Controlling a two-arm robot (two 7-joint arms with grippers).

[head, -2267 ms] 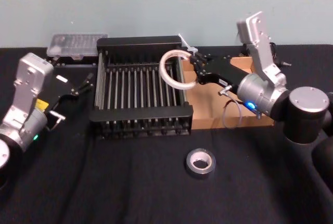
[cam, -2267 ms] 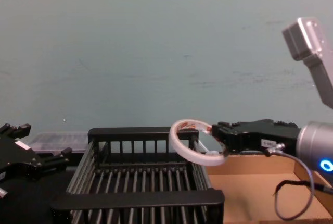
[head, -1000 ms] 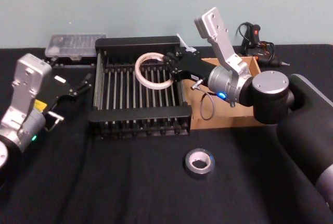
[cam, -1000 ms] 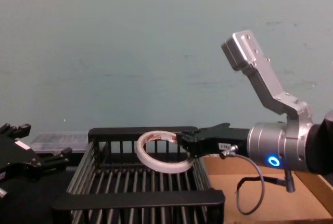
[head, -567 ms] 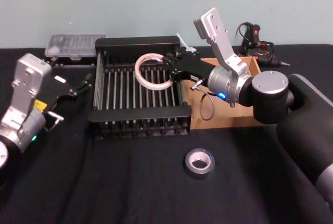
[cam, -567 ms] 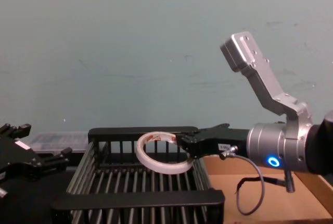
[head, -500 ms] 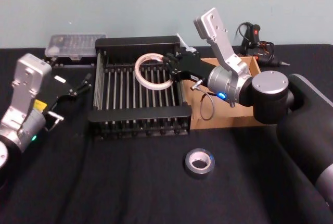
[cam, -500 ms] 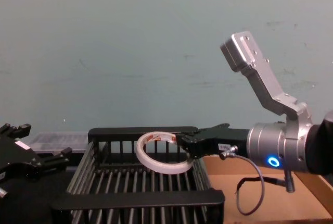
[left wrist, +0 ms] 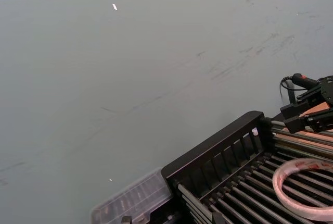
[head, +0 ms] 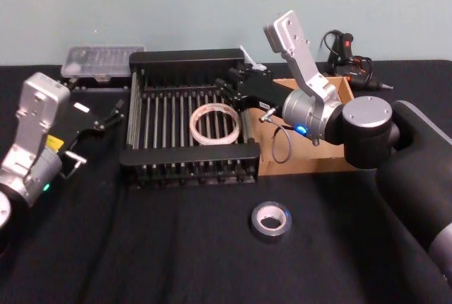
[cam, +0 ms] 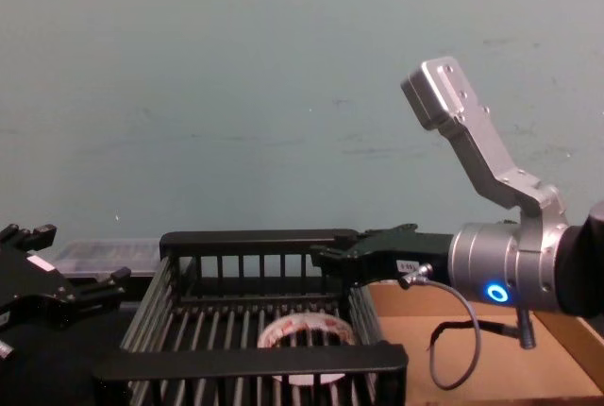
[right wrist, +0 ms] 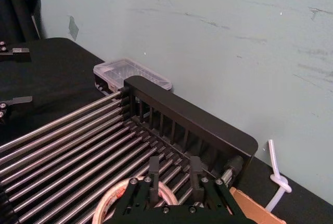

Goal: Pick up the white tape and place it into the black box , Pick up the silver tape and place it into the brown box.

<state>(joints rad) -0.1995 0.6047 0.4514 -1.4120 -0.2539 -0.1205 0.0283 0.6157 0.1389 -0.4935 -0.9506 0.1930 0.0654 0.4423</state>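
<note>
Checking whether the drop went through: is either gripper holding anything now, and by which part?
Nothing is held. The right gripper is open above the black box, with the white tape lying loose on its bars. The left gripper is open, parked left.

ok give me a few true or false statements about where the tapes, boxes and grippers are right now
1. The white tape lies flat on the bars inside the black box. True.
2. The right gripper is shut on the white tape. False: it is open, above the box's far right corner, apart from the roll.
3. The silver tape is in the brown box. False: it lies on the black table, in front of both boxes.
4. The left gripper is beside the black box, holding nothing. True.
5. The brown box stands left of the black box. False: it stands to its right.
</note>
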